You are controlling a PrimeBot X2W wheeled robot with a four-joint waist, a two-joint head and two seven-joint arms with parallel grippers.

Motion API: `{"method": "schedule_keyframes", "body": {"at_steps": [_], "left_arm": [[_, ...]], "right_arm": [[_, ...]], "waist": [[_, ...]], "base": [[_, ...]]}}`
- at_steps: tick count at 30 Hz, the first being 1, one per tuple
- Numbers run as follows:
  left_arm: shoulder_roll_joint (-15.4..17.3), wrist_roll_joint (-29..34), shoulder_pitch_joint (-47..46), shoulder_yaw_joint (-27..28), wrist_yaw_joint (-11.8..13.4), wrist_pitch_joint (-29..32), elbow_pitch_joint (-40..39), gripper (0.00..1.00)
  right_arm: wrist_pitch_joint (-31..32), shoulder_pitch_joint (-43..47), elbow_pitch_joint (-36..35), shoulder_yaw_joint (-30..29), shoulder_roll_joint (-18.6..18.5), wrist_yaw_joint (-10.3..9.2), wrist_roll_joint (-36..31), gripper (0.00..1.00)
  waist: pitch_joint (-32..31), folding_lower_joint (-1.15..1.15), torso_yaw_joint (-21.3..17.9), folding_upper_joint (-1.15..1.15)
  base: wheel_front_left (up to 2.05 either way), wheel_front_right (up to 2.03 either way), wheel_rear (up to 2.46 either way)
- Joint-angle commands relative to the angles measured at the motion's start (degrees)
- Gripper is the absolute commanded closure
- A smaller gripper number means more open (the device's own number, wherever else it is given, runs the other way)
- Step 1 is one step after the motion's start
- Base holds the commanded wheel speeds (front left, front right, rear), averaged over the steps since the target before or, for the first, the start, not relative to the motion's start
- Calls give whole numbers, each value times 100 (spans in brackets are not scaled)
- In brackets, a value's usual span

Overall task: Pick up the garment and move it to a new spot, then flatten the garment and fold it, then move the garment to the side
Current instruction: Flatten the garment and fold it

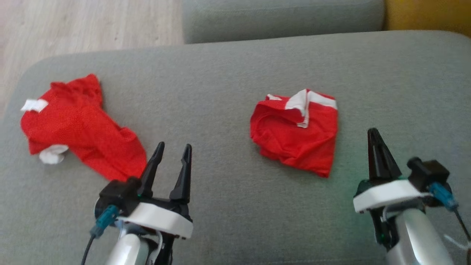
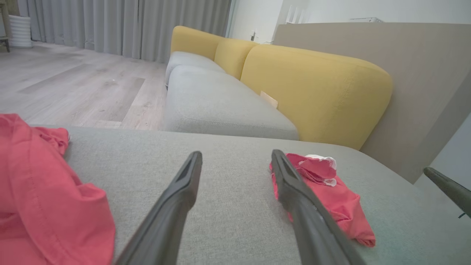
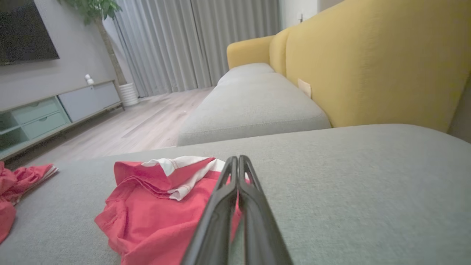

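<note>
Two garments lie on the seat cushion (image 1: 235,66). The crumpled garment (image 1: 77,125) lies by the cushion's left edge, its near end reaching toward the front edge. The folded garment (image 1: 294,132) lies right of the cushion's middle, well apart from the first. The left gripper (image 1: 173,146) is near the front edge, just right of the crumpled garment's near end. The right gripper (image 1: 373,131) is toward the front right corner, just right of the folded garment. Behind the far edge lies a second seat cushion (image 1: 283,18), with the backrest (image 1: 427,14) at its right and the floor (image 1: 88,25) at its left.
</note>
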Motion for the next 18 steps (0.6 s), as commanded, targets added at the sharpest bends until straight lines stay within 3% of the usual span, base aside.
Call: {"method": "schedule_keyframes", "body": {"at_steps": [1, 13, 18], "left_arm": [[17, 61, -361, 139, -26, -45, -163, 0], [17, 30, -620, 35, -68, -45, -83, 0], [17, -4, -663, 24, -47, -45, -81, 0]], "right_arm": [[-3, -480, -37, 112, 4, -4, -106, 100], [506, -1575, 1837, -155, 5, -4, -655, 100], [390, -1817, 2481, -119, 5, -4, -703, 100]], "waist": [[217, 0, 238, 0], [643, 0, 978, 0], [687, 0, 1133, 0]], "base": [[0, 0, 0], [0, 0, 0], [0, 0, 0]]}}
